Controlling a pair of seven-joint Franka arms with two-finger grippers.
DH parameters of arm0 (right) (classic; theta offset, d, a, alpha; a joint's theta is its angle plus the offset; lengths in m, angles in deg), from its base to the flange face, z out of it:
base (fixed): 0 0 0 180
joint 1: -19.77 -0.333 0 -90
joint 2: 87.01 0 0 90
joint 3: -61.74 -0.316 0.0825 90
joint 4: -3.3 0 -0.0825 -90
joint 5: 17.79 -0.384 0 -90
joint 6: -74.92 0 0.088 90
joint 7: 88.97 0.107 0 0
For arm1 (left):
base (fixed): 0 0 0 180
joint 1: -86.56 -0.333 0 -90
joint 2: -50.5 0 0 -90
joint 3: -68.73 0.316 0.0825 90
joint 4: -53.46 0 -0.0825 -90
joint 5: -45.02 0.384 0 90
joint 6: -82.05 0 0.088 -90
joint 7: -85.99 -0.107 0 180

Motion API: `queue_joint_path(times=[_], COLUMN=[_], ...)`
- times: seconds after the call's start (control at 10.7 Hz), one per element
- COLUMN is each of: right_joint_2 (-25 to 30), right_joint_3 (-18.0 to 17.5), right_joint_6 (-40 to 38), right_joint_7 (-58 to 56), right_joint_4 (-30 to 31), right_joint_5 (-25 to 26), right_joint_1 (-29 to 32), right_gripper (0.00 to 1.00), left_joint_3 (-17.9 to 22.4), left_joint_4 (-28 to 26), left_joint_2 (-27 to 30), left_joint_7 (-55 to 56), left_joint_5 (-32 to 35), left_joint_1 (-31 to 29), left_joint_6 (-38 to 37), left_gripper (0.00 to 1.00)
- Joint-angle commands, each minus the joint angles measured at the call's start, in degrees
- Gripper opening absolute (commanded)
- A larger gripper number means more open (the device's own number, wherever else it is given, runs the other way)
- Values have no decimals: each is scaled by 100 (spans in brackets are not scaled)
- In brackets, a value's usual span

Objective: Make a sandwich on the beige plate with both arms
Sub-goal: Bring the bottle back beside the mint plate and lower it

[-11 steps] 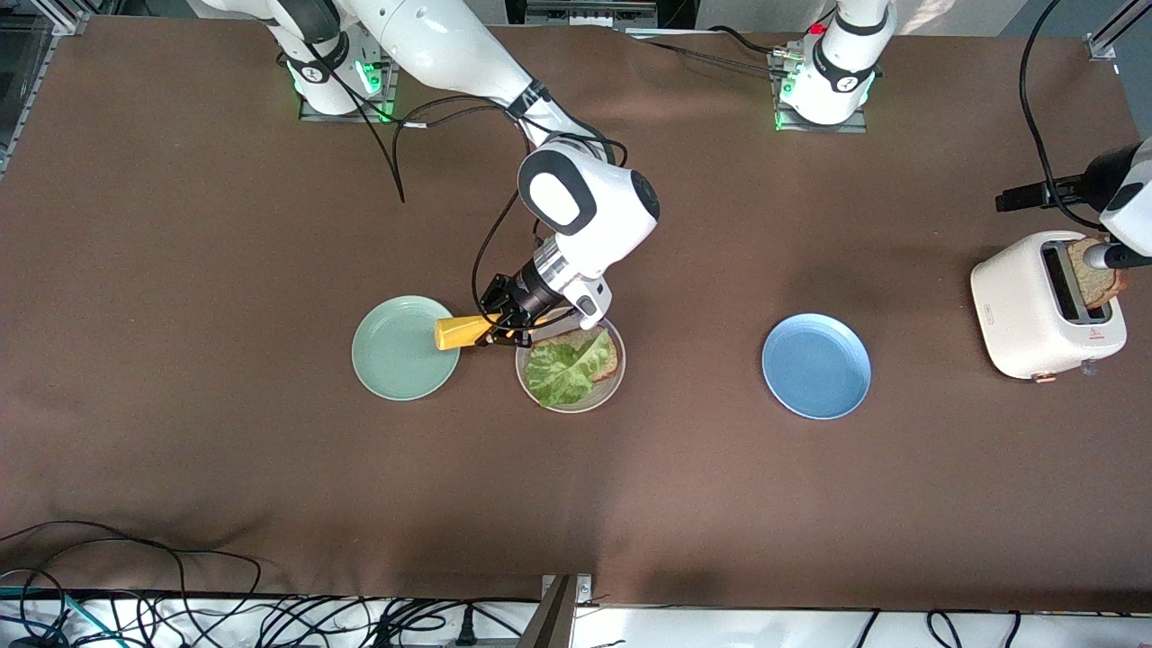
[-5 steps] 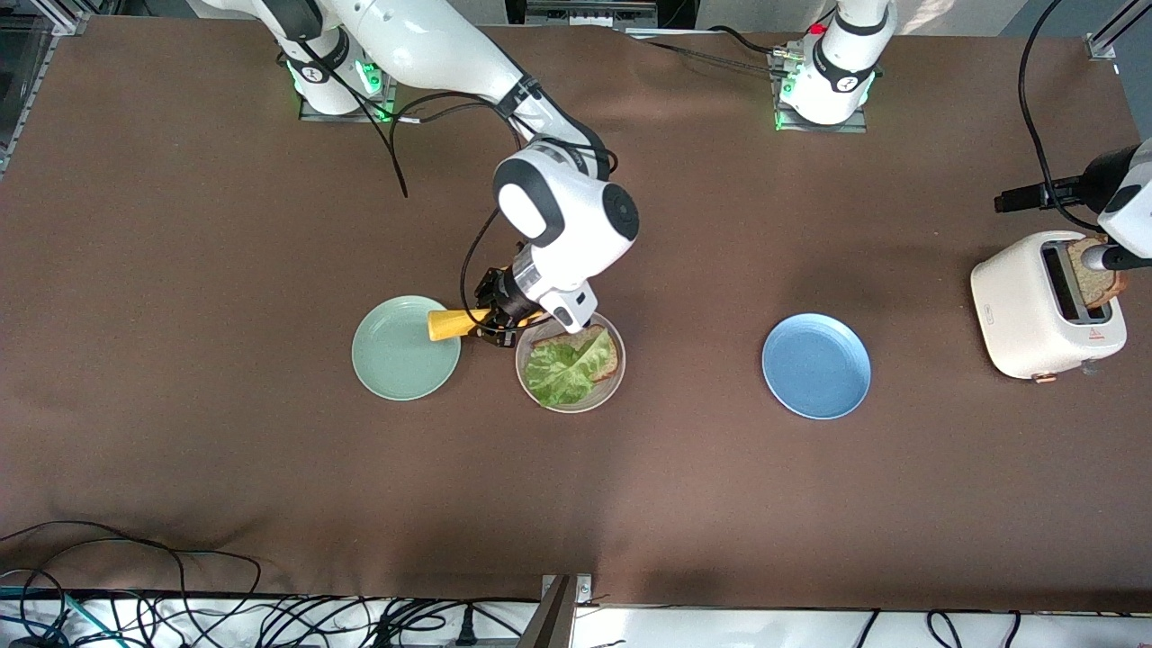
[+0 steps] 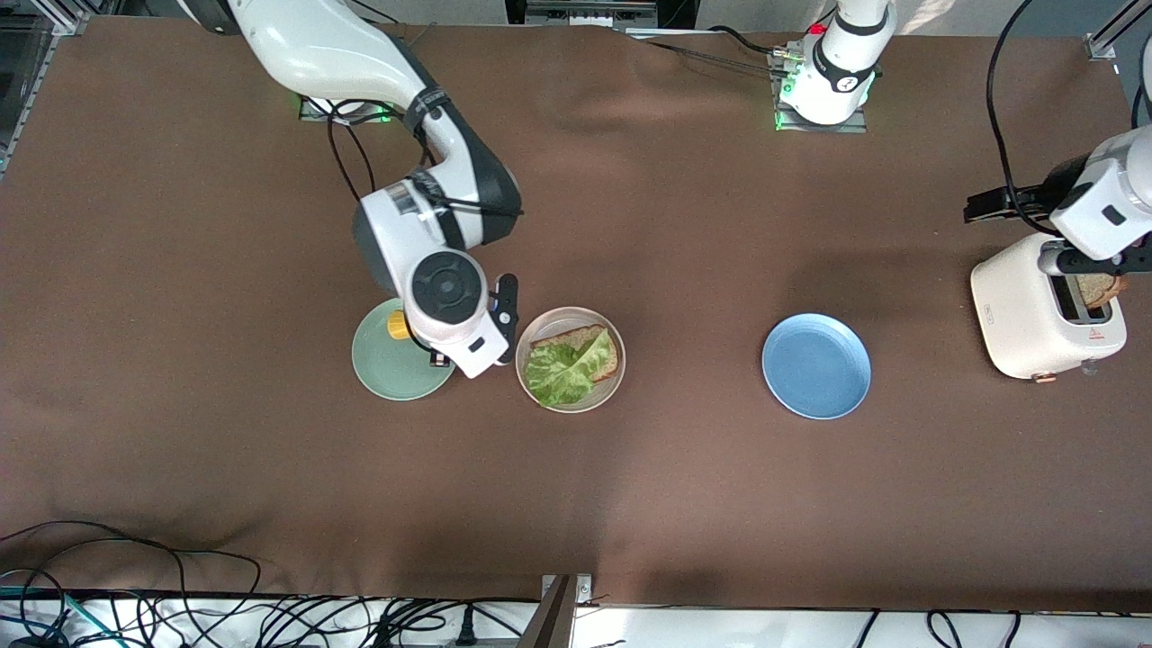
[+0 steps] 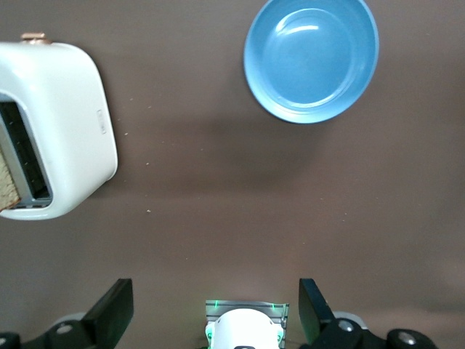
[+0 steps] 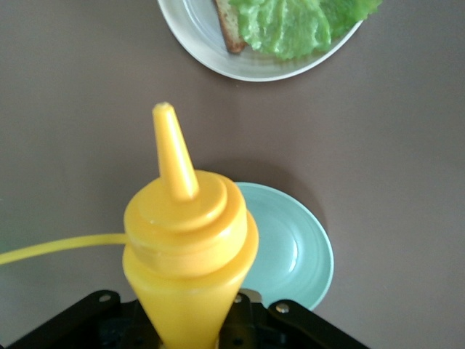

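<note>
Nearest the front camera you have three plates in a row on the brown table [image 3: 630, 504]. The mint-green plate [image 3: 382, 364] lies toward the right arm's end, the blue plate [image 3: 816, 365] toward the left arm's end, and the beige plate [image 3: 612, 378] between them. On the beige plate you see one slice of bread [image 3: 601, 346] with a lettuce leaf [image 3: 560, 371] lying on it; no second slice covers it.

Your right gripper [image 5: 190, 331] is over the mint-green plate, clamped on a yellow squeeze bottle [image 5: 185, 247]. In the right wrist view the bottle's nozzle points up toward the beige plate's edge.

Toward the left arm's end of the table, a little farther from the camera than the plates, stands a white toaster [image 3: 1026, 310] with a slice of toast [image 3: 1100, 290] showing in one slot. Your left gripper [image 4: 218, 316] hangs over the toaster with its fingers [image 4: 112, 313] spread wide and nothing between them.
</note>
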Motion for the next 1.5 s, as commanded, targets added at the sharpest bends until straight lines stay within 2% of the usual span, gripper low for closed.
queue_joint_path(times=[0.0, 0.19, 0.38, 0.56, 0.75, 1.03, 1.22, 1.41], right_joint_2=[389, 495, 435, 242, -118, -567, -672, -770], right_joint_3=[-47, -47, -38, -47, -64, -64, -64, -64], right_joint_6=[-48, -223, -688, -1136, -1225, -1594, -1569, -1525], right_joint_7=[-1141, -2370, -3217, -4226, -5211, -6433, -6988, -7394], right_joint_4=[613, 869, 914, 1028, 1072, 1142, 1327, 1327], right_joint_5=[-927, -1578, -2446, -2644, -3056, -3775, -4067, -4130], right_joint_1=[651, 1266, 2082, 2672, 3279, 3755, 3897, 3879], right_gripper=[0, 0, 0, 0, 0, 0, 0, 0], left_joint_3=[-289, -317, -370, -361, -343, -326, -317, -317], left_joint_4=[8, -44, -132, -141, -132, -97, -88, -71], left_joint_2=[99, 143, 196, 205, 205, 196, 178, 161], left_joint_7=[-49, -58, -58, -40, -49, -58, -58, -58], left_joint_5=[170, 170, 170, 170, 170, 178, 178, 178], left_joint_1=[-1, -19, -80, -89, -141, -151, -194, -221], left_joint_6=[119, 329, 523, 427, 374, 374, 374, 374], left_gripper=[100, 100, 100, 100, 100, 100, 100, 100])
